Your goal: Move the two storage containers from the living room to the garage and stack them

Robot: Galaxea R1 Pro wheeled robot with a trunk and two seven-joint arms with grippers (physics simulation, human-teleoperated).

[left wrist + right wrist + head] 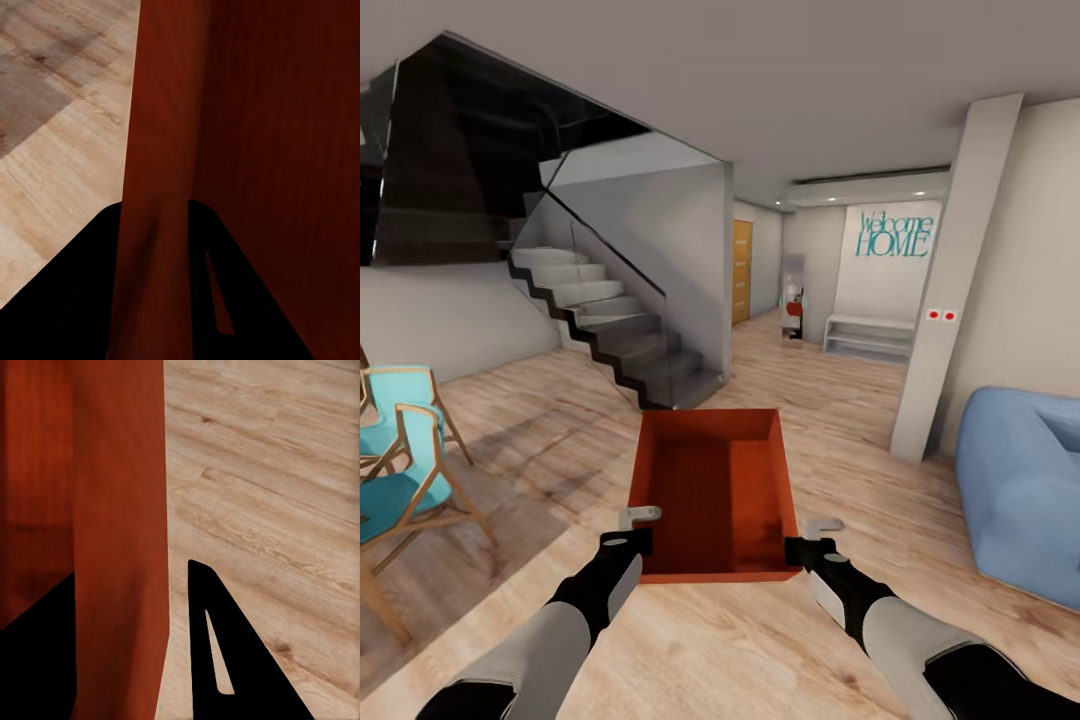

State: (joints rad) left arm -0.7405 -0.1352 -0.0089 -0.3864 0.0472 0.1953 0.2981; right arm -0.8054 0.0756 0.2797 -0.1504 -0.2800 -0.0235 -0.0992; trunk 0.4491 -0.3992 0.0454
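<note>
**Bin held at both near corners, still in the living room**

One bin [715, 490] hangs out in front of the robot, above the wood floor [840, 400]; its long axis runs straight away from the trunk, its open top up. The left gripper [630, 530] has the near left wall, the right gripper [815, 537] the near right wall; each wrist view shows a thin red wall passing between two dark fingers [217, 285] [217, 645], one finger inside the bin and one outside, so both sets of jaws are narrow and clamped on a wall. The arms are equally near, the load shared evenly; the far end juts forward unsupported, so I judge a level carry depends on both grips staying tight.

The stairs [630, 340] stand ahead to the left, a hall with a door [742, 270] beyond, the sofa [1025, 490] to the right, two chairs [400, 460] to the left; the carry to the garage looks barely begun.
</note>
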